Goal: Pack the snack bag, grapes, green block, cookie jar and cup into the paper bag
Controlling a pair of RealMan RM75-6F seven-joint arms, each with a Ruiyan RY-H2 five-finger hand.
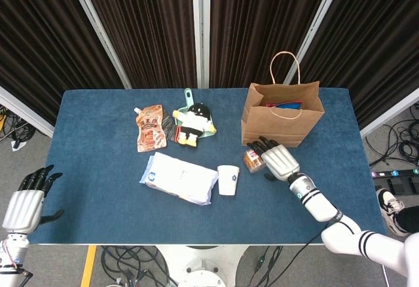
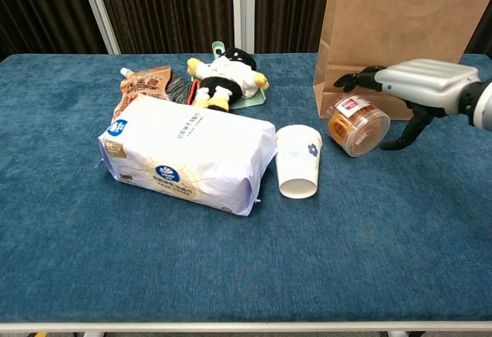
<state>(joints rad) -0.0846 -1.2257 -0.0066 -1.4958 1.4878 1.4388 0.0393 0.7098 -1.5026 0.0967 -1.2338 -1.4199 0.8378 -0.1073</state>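
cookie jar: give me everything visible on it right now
The cookie jar is a small clear plastic tub with golden-brown cookies showing through its wall and a red-and-white label on the side. It lies tipped on its side on the blue table, lid facing to the front and right, just in front of the paper bag and right of the cup. The right hand arches over it, fingers spread above the jar and thumb down at its right; contact cannot be confirmed.

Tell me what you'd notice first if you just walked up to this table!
The silver right hand with black fingers, spread over the cookie jar lying on its side in front of the tall paper bag. Then the big white tissue pack in the middle of the blue table, a paper cup beside it, and a black-and-white plush toy behind.
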